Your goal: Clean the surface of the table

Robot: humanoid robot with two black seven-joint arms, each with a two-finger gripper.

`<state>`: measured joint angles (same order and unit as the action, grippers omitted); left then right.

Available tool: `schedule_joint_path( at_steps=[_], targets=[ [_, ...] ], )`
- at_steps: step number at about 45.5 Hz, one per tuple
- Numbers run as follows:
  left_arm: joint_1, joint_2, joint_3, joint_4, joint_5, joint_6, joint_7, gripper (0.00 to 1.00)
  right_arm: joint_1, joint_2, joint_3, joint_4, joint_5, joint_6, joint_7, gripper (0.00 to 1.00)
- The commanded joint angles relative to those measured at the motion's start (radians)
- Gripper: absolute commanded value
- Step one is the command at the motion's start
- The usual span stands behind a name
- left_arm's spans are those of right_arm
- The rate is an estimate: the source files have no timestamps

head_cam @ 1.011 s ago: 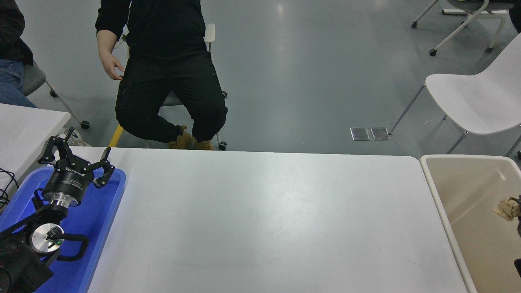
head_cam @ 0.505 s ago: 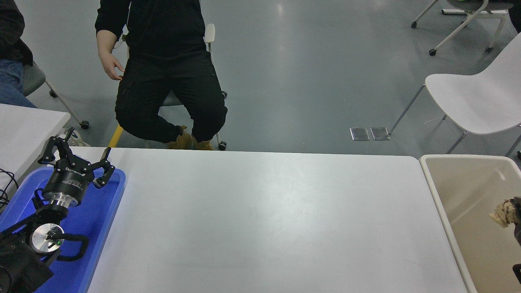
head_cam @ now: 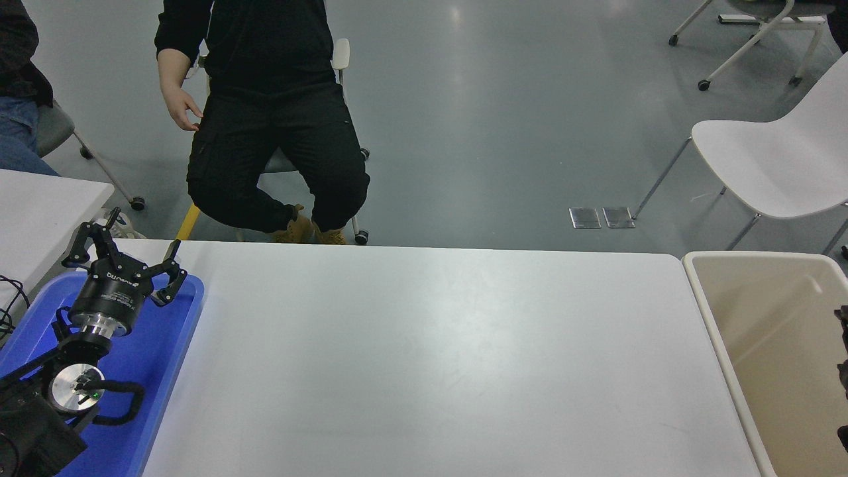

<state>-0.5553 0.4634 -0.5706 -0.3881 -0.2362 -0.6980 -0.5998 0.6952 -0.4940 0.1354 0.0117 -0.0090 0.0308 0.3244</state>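
While spread apart over the blue tray (head_cam: 169, 344) — left pincer (head_cam: 126, 262); right pincer's (head_cam: 843, 351) state unclear.

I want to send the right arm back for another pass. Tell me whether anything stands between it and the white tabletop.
Nothing visible does. The table surface lies bare. The right gripper shows only at the picture's right edge, over the beige bin, whose near wall it must cross. The left gripper hangs over the blue tray.
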Motion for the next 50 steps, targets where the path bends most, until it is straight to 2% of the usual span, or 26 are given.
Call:
schedule_joint_path(
  at_steps=[1,13,19,28,35,42,50],
  targets=[
    [0.000,0.000,0.000,0.000,0.000,0.000,0.000,1.00,0.164,-0.035,0.085,0.002,0.026,0.003,-0.004,0.99],
    [0.000,0.000,0.000,0.000,0.000,0.000,0.000,1.00,0.299,-0.032,0.127,0.054,0.075,0.015,-0.002,0.99],
    [0.000,0.001,0.000,0.000,0.000,0.000,0.000,1.00,0.314,-0.035,0.182,0.123,0.141,0.040,0.002,0.99],
    [0.000,0.000,0.000,0.000,0.000,0.000,0.000,1.00,0.305,-0.038,0.289,0.255,0.144,0.072,0.025,0.99],
    [0.000,0.001,0.000,0.000,0.000,0.000,0.000,1.00,0.277,-0.037,0.328,0.375,0.135,0.093,0.119,0.99],
    [0.000,0.000,0.000,0.000,0.000,0.000,0.000,1.00,0.234,-0.025,0.322,0.458,0.121,0.093,0.289,0.99],
    [0.000,0.000,0.000,0.000,0.000,0.000,0.000,1.00,0.167,0.043,0.329,0.496,0.069,0.093,0.326,0.99]
  ],
)
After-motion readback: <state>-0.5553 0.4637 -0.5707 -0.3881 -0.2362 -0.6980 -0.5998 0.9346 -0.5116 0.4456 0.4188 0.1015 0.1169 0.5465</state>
